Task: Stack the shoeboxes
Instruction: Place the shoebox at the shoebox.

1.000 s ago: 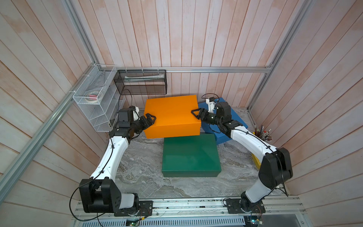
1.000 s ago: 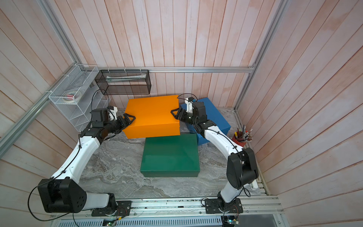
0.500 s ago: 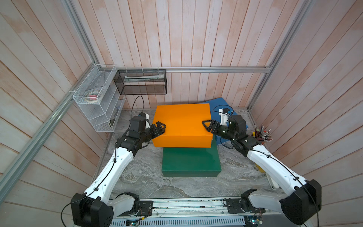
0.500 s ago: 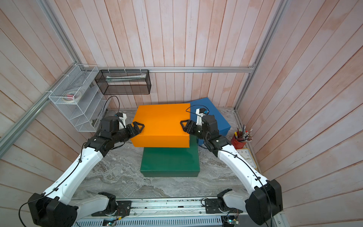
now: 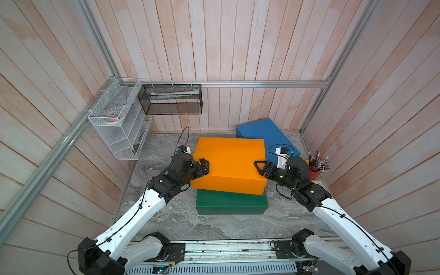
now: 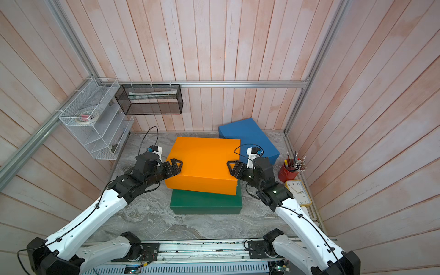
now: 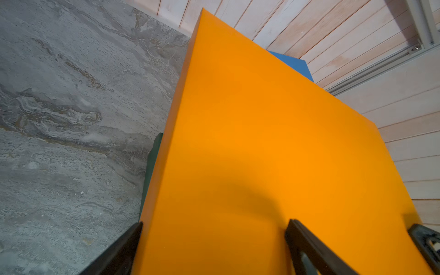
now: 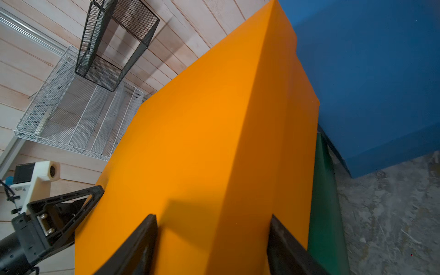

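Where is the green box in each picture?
In a top view: the green box sits low in the middle, under the orange box.
In a top view: same spot, under the orange box.
Left wrist: only a thin green sliver between the orange box and the marble floor.
Right wrist: a green strip beside the orange box, near the blue box.
Shared landmark: the orange box lying on it.
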